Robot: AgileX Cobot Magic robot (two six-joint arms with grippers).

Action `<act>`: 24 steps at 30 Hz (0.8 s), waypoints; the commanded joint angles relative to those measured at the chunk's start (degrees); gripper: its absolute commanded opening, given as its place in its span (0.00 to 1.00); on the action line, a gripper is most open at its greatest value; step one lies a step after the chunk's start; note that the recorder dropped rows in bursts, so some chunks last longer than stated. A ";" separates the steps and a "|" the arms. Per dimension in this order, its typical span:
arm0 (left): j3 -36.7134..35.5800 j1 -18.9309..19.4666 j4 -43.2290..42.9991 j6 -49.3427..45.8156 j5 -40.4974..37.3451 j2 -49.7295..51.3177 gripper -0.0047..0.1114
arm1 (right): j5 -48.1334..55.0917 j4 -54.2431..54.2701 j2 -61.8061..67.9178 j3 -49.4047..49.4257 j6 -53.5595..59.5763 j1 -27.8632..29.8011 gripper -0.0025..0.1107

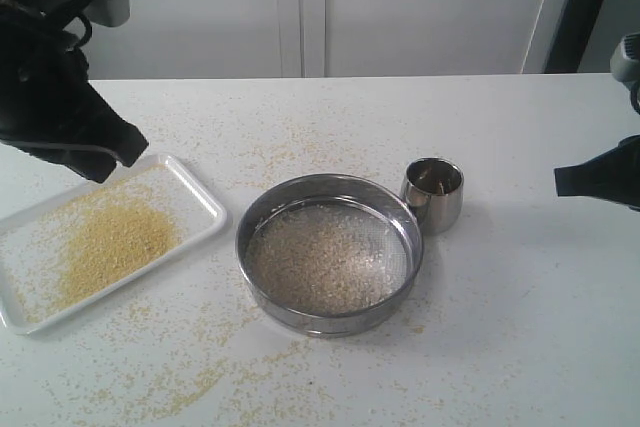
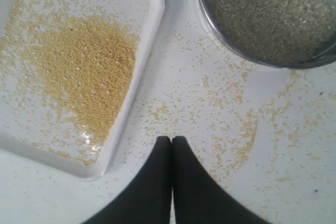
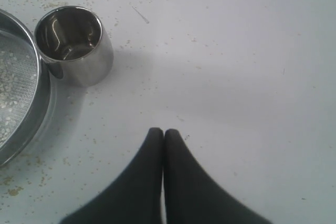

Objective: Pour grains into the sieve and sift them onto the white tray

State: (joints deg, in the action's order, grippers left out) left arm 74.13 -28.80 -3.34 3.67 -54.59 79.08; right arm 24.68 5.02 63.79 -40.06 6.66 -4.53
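Sieve (image 1: 325,321): wide, round, steel with wire-mesh bottom; it stood on the white counter (image 1: 520,297), holding pale coarse grains (image 1: 325,259).
White tray (image 1: 200,192): shallow, rectangular; it lay just beside the sieve, fine golden grains heaped on it.
Handling: we judged the sieve stiff, light, slick; best gripped by its rim wall, kept level.
Left tool (image 2: 171,142): tips together, empty, raised well above the counter.
Right tool (image 3: 159,132): tips together, empty, beyond the small steel cup (image 1: 433,192) beside the sieve.
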 commanded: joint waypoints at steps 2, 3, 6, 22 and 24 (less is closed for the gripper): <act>-0.36 0.14 -2.95 -5.19 0.13 -0.60 0.04 | -0.67 -0.29 -0.30 0.21 -0.19 0.10 0.02; -0.36 0.14 -2.95 -5.19 0.13 -0.60 0.04 | -0.67 -0.29 -0.30 0.21 -0.19 0.10 0.02; -0.36 0.14 -2.95 -5.19 0.13 -0.60 0.04 | -0.67 -0.29 -0.30 0.21 -0.19 0.10 0.02; -0.36 0.14 -5.38 -6.00 1.84 -6.14 0.04 | -0.67 -0.29 -0.30 0.21 -0.19 0.10 0.02; -0.36 0.14 -5.38 -6.00 3.22 -7.81 0.04 | -0.67 -0.29 -0.30 0.21 -0.19 0.10 0.02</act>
State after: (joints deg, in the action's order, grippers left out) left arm 74.13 -28.80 -8.62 -2.16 -52.03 73.55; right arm 24.68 5.02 63.79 -40.06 6.66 -4.53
